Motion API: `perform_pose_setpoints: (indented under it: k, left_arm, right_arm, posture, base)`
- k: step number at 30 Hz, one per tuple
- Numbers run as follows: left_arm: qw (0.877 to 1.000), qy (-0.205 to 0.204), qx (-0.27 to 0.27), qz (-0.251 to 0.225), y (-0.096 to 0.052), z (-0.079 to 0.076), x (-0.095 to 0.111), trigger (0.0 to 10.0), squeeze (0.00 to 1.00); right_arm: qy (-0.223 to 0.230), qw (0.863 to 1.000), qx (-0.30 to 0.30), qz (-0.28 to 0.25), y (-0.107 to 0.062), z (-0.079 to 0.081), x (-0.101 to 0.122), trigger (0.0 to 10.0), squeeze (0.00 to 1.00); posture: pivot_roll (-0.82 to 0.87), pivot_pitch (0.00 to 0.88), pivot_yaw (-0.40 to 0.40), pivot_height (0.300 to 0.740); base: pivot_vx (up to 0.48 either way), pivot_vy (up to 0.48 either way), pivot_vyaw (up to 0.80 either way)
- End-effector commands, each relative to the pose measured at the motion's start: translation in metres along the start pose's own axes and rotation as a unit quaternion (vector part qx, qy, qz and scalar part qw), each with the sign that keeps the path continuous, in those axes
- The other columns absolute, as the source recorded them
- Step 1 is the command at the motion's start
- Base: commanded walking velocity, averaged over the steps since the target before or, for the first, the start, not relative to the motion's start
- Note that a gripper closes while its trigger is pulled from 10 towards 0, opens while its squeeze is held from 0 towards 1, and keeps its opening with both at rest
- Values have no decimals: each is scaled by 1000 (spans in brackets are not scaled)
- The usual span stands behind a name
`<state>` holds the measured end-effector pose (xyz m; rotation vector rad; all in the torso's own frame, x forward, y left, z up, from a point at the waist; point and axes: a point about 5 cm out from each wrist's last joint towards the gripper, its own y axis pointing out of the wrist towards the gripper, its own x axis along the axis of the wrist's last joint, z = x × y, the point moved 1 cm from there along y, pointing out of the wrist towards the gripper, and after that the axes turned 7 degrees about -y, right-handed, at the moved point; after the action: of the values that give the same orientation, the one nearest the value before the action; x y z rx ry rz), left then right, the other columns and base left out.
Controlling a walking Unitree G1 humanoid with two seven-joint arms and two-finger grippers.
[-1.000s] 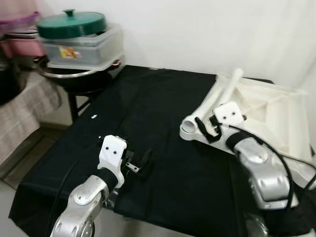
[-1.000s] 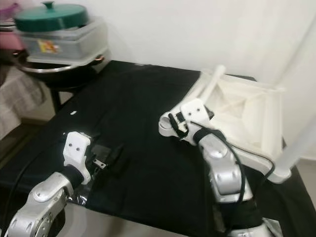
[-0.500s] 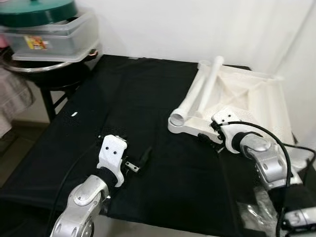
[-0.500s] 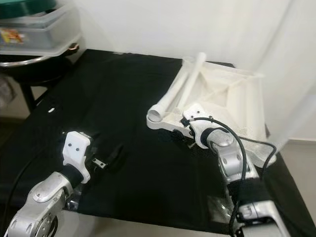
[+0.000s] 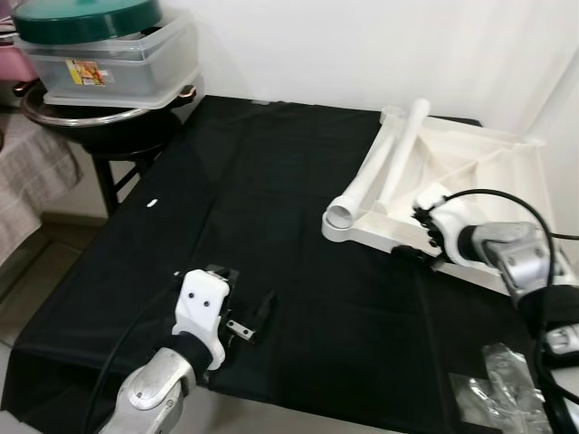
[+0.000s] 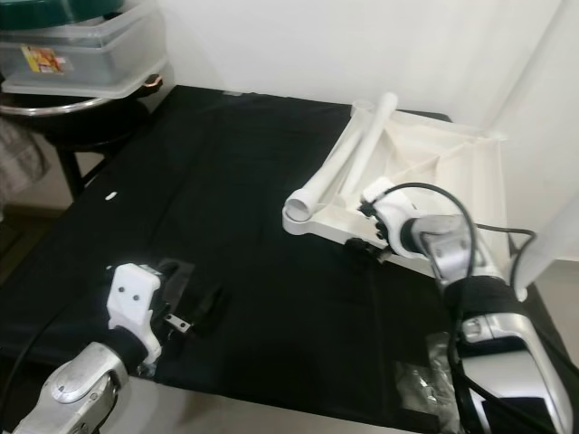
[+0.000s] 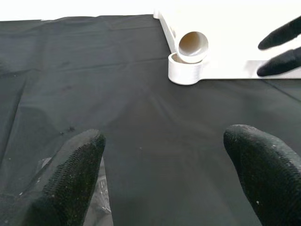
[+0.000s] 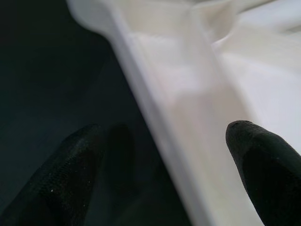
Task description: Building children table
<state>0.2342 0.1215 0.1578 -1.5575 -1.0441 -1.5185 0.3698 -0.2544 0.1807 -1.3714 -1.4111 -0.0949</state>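
while leg tube (image 5: 380, 165) lies pointing away, right gripper (image 5: 418, 237) straddles tabletop (image 5: 507, 172) rim.

Right gripper (image 5: 418, 237) has come down and turned at the near edge of the upturned white table top (image 5: 488, 176), its open fingers now straddling the rim. Its arm has swung out to the right.

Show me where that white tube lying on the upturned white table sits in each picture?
Left eye view: white tube, right of centre.
Right eye view: near centre.
Left wrist view: its open end, at the top.
Right wrist view: cannot tell it apart.
Shared landmark: the round corner socket under its open end.
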Motion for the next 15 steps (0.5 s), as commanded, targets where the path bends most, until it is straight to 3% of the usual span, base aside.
perform_pose_setpoints:
  k: [1,7,15]
  left_arm:
    - [1000,-1,-2,12,-4,0,-2,10000,0]
    - [1000,-1,-1,14,-6,0,0,10000,0]
    - [1000,-1,1,19,-9,-1,1,10000,0]
  right_arm:
    - [-4,999,40,-6,6,8,2,10000,0]
    - [-10,998,63,5,14,13,0,10000,0]
    - [-16,999,46,10,15,6,2,10000,0]
  posture:
    - [19,166,-28,740]
    - [23,176,-29,740]
    - [29,185,-33,740]
  base:
    - [0,0,0]
    - [0,0,0]
    - [0,0,0]
